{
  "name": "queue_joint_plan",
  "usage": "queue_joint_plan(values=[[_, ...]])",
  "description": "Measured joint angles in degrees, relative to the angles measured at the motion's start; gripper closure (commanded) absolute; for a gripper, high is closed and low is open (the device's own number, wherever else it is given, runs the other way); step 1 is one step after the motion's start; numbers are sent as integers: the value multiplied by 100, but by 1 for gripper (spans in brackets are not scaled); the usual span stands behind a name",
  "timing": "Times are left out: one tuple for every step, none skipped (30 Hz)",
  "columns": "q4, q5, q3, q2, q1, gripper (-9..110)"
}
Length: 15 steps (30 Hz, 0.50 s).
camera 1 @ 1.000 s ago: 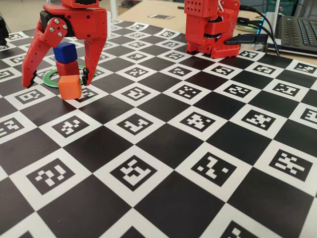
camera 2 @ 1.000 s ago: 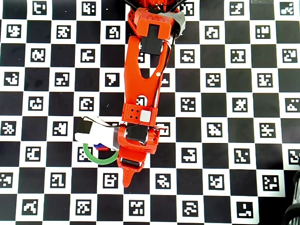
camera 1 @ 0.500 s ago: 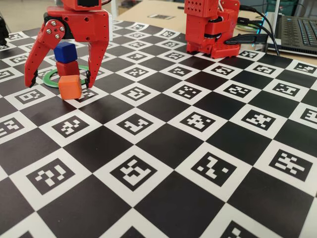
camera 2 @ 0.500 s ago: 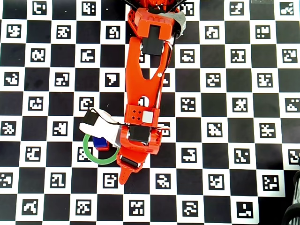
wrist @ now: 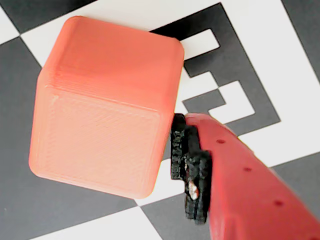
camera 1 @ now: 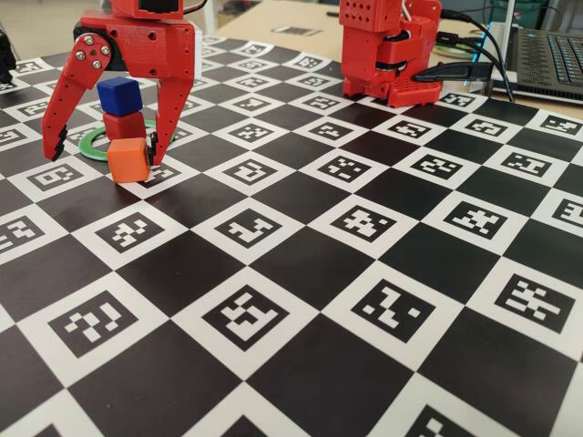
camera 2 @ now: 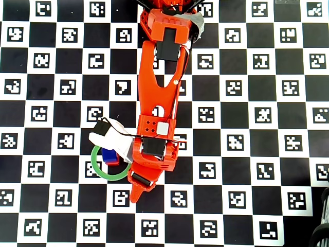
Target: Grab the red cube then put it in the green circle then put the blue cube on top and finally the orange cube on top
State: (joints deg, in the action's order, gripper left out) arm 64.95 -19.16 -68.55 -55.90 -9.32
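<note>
Orange cube (camera 1: 127, 158) sits on the counter (camera 1: 364, 273), just in front of the green circle (camera 1: 91, 144) in the fixed view, outside the ring. Behind it, inside the circle, red cube (camera 1: 123, 126) w/ blue cube (camera 1: 119, 96) stacked on top. Pincer (camera 1: 107, 146) hangs over the stack, spread wide, gripping nothing: one finger tip left of the circle, the other just right of the orange cube.

Wrist view shows what the fixed view can't settle: orange cube (wrist: 102, 107) fills most of the frame, and the dark pad of one red finger (wrist: 192, 170) sits right at the cube's side edge, touching or nearly so; can't tell which. Other finger not in that view; neither are the ring or the stack.

Overhead view: arm (camera 2: 159, 98) covers the orange cube completely. Only part of the blue & red cubes and the green circle's (camera 2: 97, 167) left and lower arc show, next to the white wrist cam block (camera 2: 105, 139). Arm base at top edge, well apart from the circle. Fixed view also has a laptop (camera 1: 547, 59) behind the base (camera 1: 387, 50).
</note>
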Motion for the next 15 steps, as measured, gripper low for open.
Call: queue_joint_plan(values=[[0,9,0,0,0,64],[0,9,0,0,0,65],[0,18,0,0,0,66],[0,26,0,0,-18,67],[0,44,0,0,-35,67],[0,53,0,0,-53,68],[0,53,0,0,-70,69],[0,70,0,0,-97,70],[0,88,0,0,-114,71],[0,88,0,0,-132,73],[0,97,-35,0,-158,74],[0,97,-62,0,-158,75],[0,97,-79,0,-176,77],[0,141,-88,0,-185,79],[0,176,-88,0,-185,82]])
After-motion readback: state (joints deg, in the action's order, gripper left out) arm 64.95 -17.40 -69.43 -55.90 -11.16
